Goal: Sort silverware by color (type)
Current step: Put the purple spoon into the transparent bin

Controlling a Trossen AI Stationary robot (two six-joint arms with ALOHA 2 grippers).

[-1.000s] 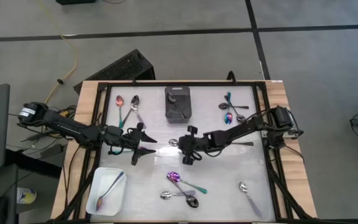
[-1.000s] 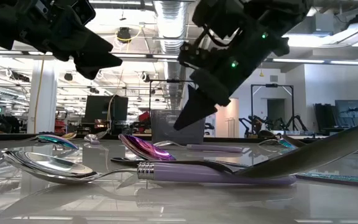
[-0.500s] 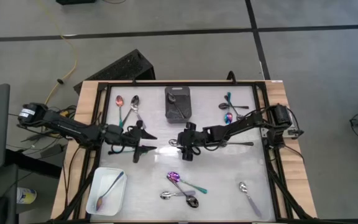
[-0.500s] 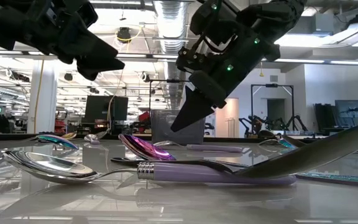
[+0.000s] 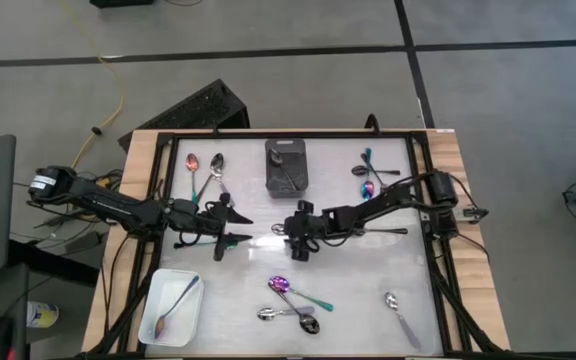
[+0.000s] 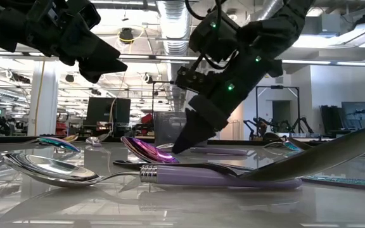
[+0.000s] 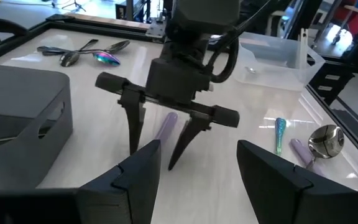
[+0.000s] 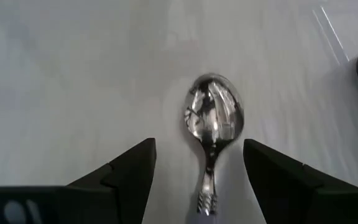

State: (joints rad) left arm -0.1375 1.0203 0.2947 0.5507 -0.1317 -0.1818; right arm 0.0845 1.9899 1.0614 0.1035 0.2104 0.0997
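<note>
Right gripper (image 8: 197, 171): spread wide, straddled small shiny silver spoon (image 8: 213, 127) mid-tabletop (image 5: 248, 285).
Left gripper (image 5: 230, 229): parted, empty, hovered nearby.
Near obstacle: dark rectangular bin (image 5: 287, 167).

The right claw (image 5: 294, 237) has opened wider — dropping lower over the silver spoon (image 8: 214, 118).

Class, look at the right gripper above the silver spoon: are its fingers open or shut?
Open. The right gripper shows its two dark fingers spread apart, with the silver spoon lying free between them.

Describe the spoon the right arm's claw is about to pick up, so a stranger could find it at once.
Start at the small black rectangular bin at the table's far edge. Just in front of it lies a shiny silver spoon, between the open fingers of the right claw. It lies alone, while most other loose spoons lie paired or clustered near the edges.
</note>
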